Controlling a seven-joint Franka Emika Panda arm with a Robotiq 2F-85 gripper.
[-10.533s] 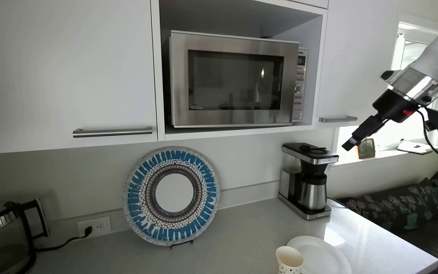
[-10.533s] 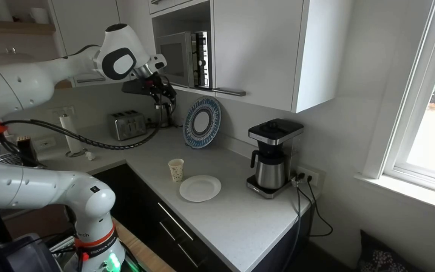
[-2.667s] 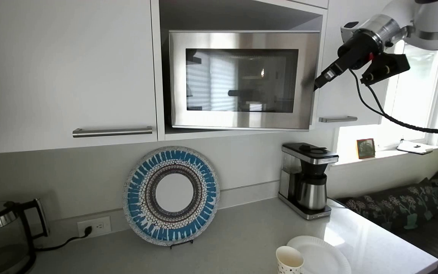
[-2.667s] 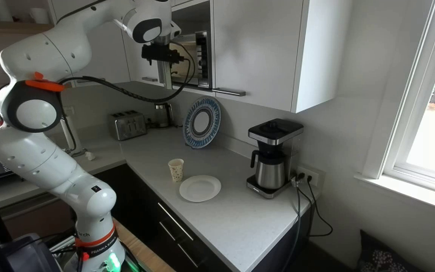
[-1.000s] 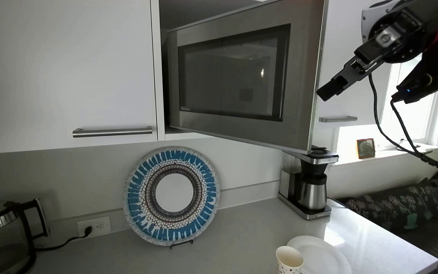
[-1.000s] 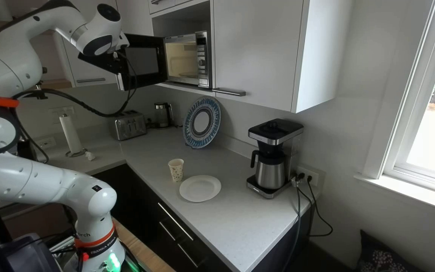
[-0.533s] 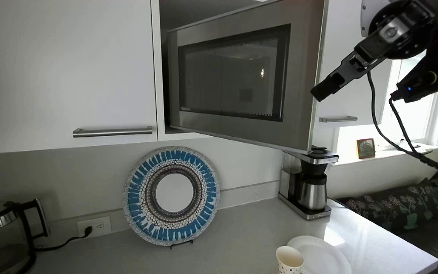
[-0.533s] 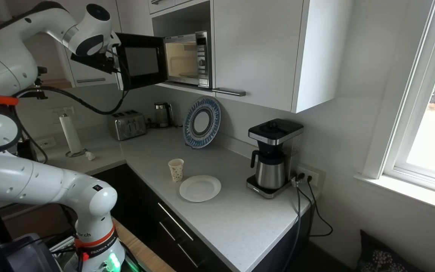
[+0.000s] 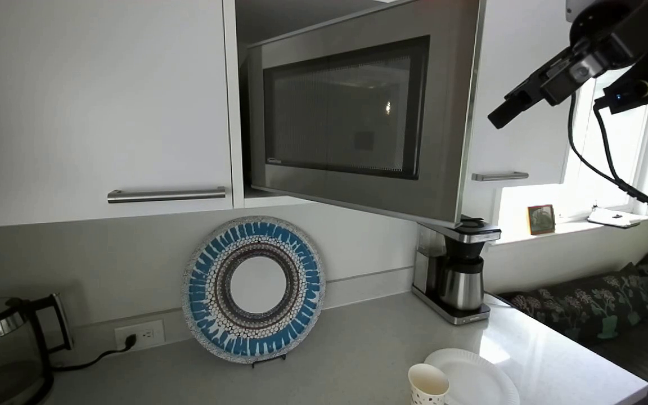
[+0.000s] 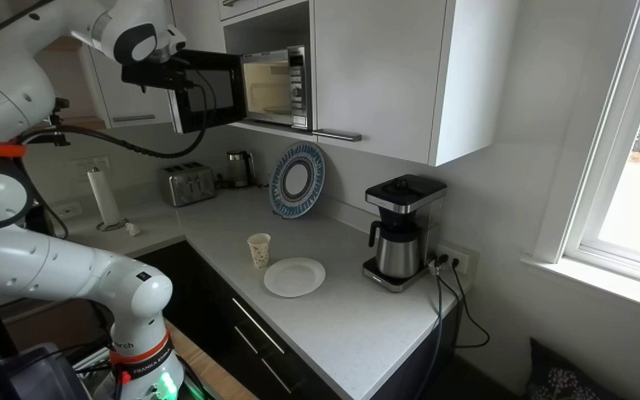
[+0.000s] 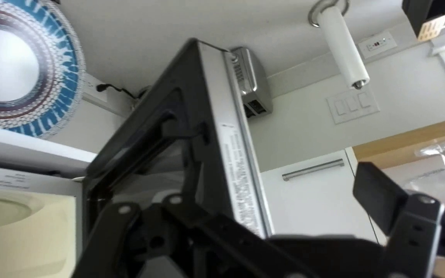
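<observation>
My gripper is open and empty, just off the free edge of the microwave door. In the wrist view its fingers are spread wide, with the door edge showing between them. I cannot tell whether a finger touches the door. The silver microwave door stands swung open; its black inner side faces the arm. It also shows in the wrist view. The microwave sits in a cabinet niche; its pale cavity shows a glass turntable. The fingers are hidden in an exterior view behind the wrist parts.
On the counter stand a paper cup, a white plate, a coffee maker, a patterned disc, a toaster and a paper towel holder. A cabinet handle juts out beside the microwave.
The microwave door was slightly ajar about ten seconds ago, then swung wide open. In the last half second my gripper has moved up and away from the door edge; the door stays put.
</observation>
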